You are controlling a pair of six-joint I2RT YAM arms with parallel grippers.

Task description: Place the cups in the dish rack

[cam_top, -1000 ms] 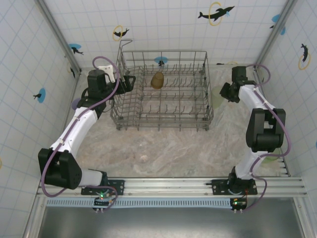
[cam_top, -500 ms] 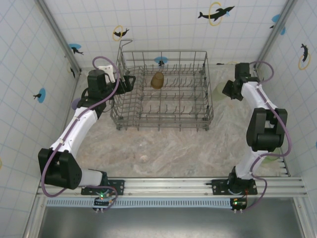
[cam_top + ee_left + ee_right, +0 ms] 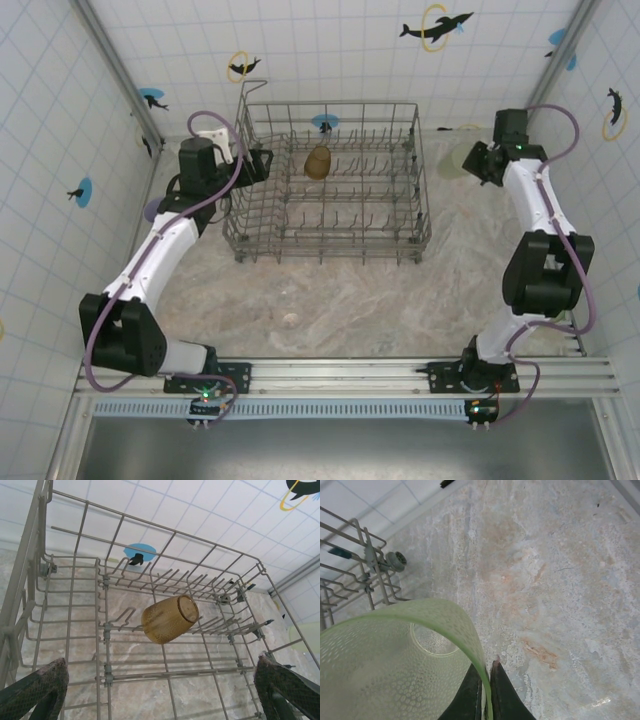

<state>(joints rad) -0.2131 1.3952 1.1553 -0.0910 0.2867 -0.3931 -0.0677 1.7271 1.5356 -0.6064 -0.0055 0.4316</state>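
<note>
Green cup [image 3: 380,665] rim pinched in right hand [image 3: 487,667], amber cup [image 3: 169,618] in dish rack [image 3: 30,547]

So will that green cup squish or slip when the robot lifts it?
Probably light: the green cup looks thin and see-through. It might flex a little, since the right gripper pinches just one spot of its thin wall. It could slip or swing, because that grip is narrow.
</note>
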